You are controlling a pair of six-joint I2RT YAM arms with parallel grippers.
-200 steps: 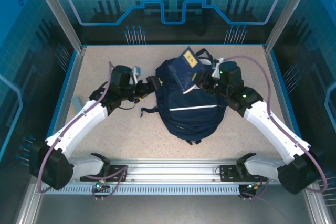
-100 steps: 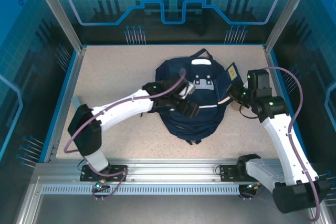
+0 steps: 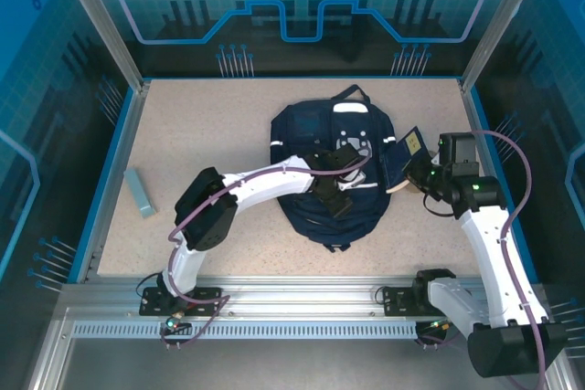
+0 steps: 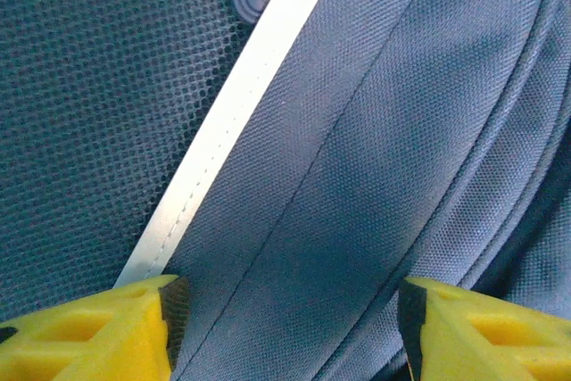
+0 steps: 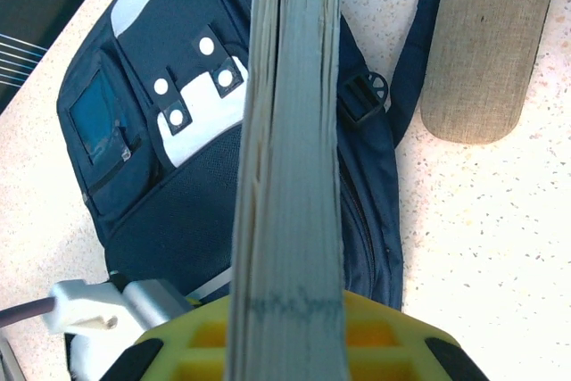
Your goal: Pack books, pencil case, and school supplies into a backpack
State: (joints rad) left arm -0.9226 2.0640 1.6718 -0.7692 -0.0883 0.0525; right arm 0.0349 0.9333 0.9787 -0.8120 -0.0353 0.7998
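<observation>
The dark navy backpack (image 3: 302, 130) lies flat mid-table, front up. My left gripper (image 3: 335, 193) rests on its lower front. In the left wrist view its yellow fingers (image 4: 134, 332) stand apart with flat backpack (image 4: 357, 131) fabric and a white stripe (image 4: 232, 122) between them, nothing pinched. My right gripper (image 3: 419, 171) is shut on a navy book (image 3: 403, 154), held on edge just right of the backpack. In the right wrist view the book's cream page edges (image 5: 290, 131) run up from the right gripper (image 5: 290, 327) above the backpack (image 5: 178, 211). A beige oblong pencil case (image 5: 491, 51) lies on the table beside the backpack.
A small pale blue-grey block (image 3: 140, 191) lies near the table's left edge. Blue rails and glass walls border the speckled table (image 3: 210, 116). Black straps and a buckle (image 5: 368, 91) trail from the backpack toward the pencil case.
My left arm has swung from the left side onto the backpack's front, and its jaws have narrowed. My right arm carried the book from over the backpack's top to its right side.
</observation>
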